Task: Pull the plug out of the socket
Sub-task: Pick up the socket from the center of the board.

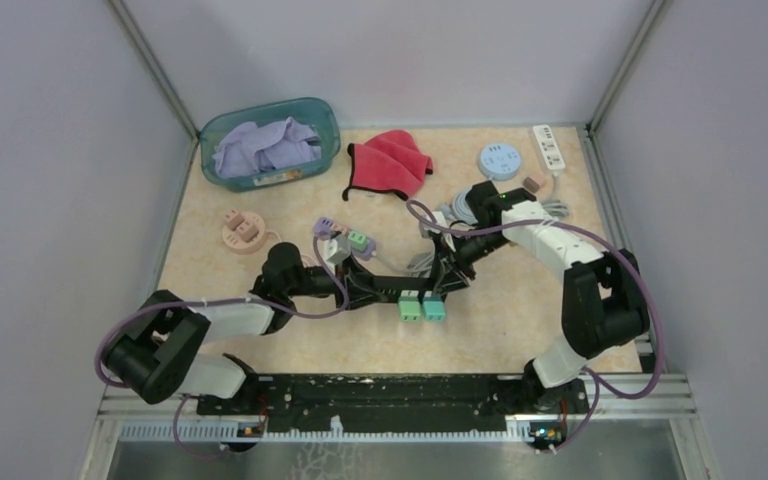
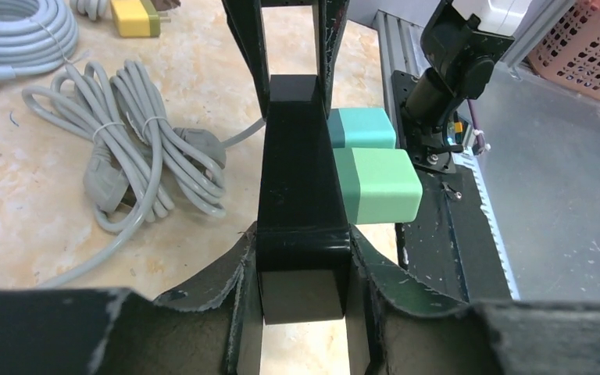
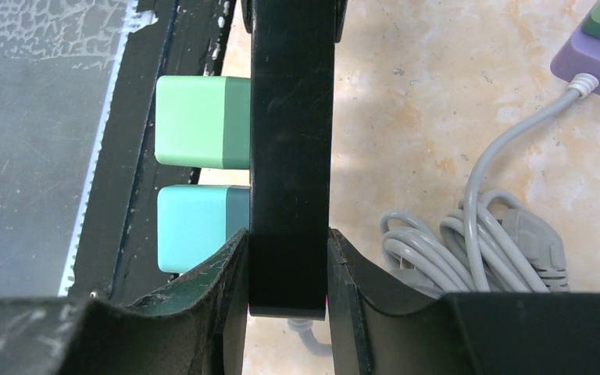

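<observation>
Left pincer (image 2: 303, 234): closed onto one end of a long black plastic power strip (image 2: 301, 156), whose two flanks are met by the fingers.
Right pincer (image 3: 289, 234): clamped narrowly on the other end of the same strip, with both fingers pressed to its sides.
Strip position: held between the two pincers over the near middle of the beige marbled tabletop (image 1: 520, 330); it is lifted, not resting.
Mint-green cube-shaped plug (image 2: 379, 186): seated in the side of the strip that faces the arm bases, between the two pincers.
Teal cube-shaped plug (image 2: 362, 127): seated just beside the green one, on the right pincer's side.
Grey bundled cable (image 2: 148, 156): laid in tied loops on the tabletop beyond the strip.
Teal plastic bin (image 1: 260, 182): placed at the far left and filled with lilac cloth.
Red cloth (image 1: 390, 160): spread near the bin, to its right.
Round pale-blue socket (image 1: 498, 160): set at the far right, next to a white power strip (image 1: 549, 146).
</observation>
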Robot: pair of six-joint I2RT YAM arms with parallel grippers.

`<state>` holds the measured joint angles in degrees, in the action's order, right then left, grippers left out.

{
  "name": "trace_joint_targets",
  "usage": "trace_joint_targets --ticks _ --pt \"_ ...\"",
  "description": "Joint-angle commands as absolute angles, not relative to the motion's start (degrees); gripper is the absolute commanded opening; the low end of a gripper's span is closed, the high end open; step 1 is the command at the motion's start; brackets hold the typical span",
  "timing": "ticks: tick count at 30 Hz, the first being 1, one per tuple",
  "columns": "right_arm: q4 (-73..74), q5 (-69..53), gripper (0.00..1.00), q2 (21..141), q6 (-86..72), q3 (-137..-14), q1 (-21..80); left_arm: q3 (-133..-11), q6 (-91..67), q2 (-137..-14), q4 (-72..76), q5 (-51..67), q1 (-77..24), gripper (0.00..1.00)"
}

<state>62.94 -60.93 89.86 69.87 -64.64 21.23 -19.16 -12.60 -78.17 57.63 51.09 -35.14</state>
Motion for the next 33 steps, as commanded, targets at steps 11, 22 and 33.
trace_joint_targets --ticks 11,22,33 --pt "55.55 -71.57 0.53 85.31 49.40 -71.61 12.27 -17.59 -42.44 -68.53 59.52 52.26 -30.03 0.00" --pt "32.13 -66.59 0.68 75.74 45.78 -55.59 4.04 -22.64 -45.80 -50.63 37.38 49.84 -26.15 0.00" --pt "45.78 -63.92 0.72 76.41 77.87 -51.44 3.96 -22.34 -65.85 -57.02 62.27 50.81 -20.95 0.00"
